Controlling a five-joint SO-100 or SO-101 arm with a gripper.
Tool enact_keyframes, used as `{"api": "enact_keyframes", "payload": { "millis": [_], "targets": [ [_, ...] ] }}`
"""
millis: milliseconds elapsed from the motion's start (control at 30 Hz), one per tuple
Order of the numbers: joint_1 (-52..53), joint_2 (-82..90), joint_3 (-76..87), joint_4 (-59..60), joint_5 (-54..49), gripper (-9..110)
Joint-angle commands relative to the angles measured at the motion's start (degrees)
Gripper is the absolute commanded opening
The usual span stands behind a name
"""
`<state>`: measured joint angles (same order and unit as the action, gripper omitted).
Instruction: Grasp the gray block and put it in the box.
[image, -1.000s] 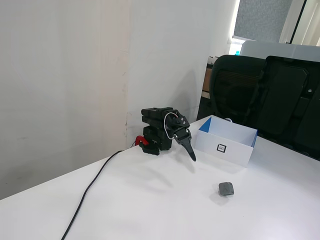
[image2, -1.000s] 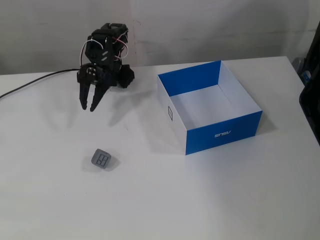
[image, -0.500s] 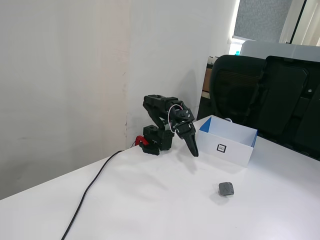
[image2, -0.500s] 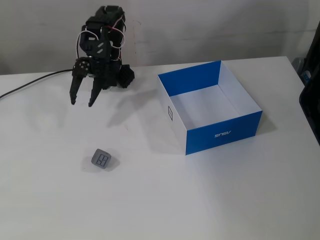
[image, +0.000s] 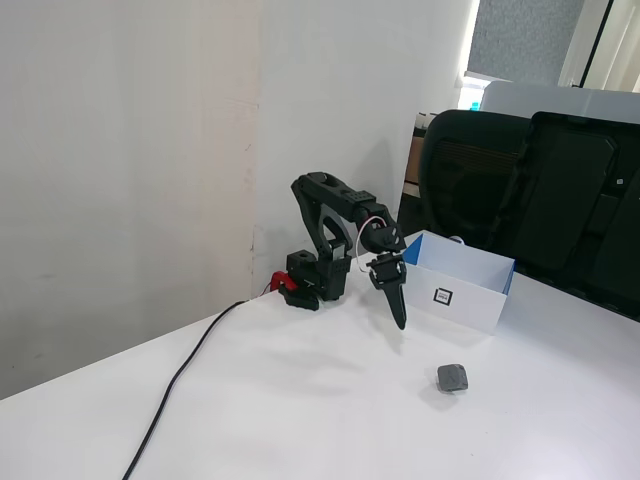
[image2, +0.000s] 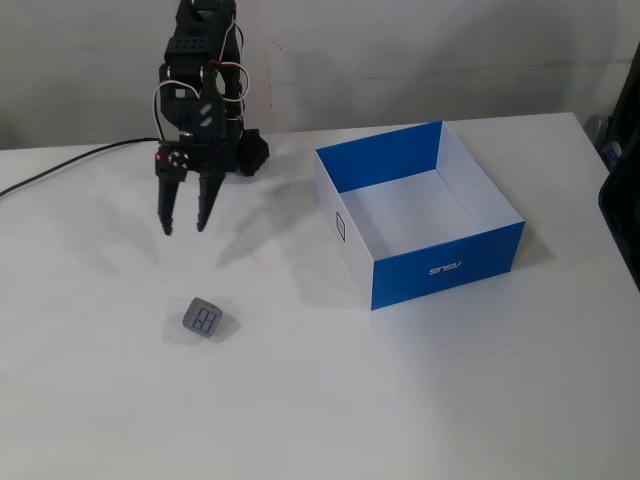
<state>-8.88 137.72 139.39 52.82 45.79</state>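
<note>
Your gripper (image2: 183, 228) points down above the table (image2: 300, 400), fingers a little apart, holding nothing. You have one gray block (image2: 204, 319) lying on the table, near and below the fingertips. One box (image2: 447, 266) sits well apart, to the right.

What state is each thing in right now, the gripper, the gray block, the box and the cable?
gripper: open, empty, pointing down above the table, apart from the block.
gray block: lying loose on the table, not gripped, outside the box.
box: open-topped, upright, nothing visible inside.
cable: lying slack across the table toward the arm's base.
</note>
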Motion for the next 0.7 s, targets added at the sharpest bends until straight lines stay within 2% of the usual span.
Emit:
{"api": "enact_keyframes", "payload": {
  "millis": [0,267,667],
  "targets": [
    [3.08,-3.25,-6.33,-1.67,0.62,18],
    [7.03,-10.11,-12.22,0.62,0.62,20],
    [7.21,-14.85,-22.94,9.05,4.31,23]
  ]
}}
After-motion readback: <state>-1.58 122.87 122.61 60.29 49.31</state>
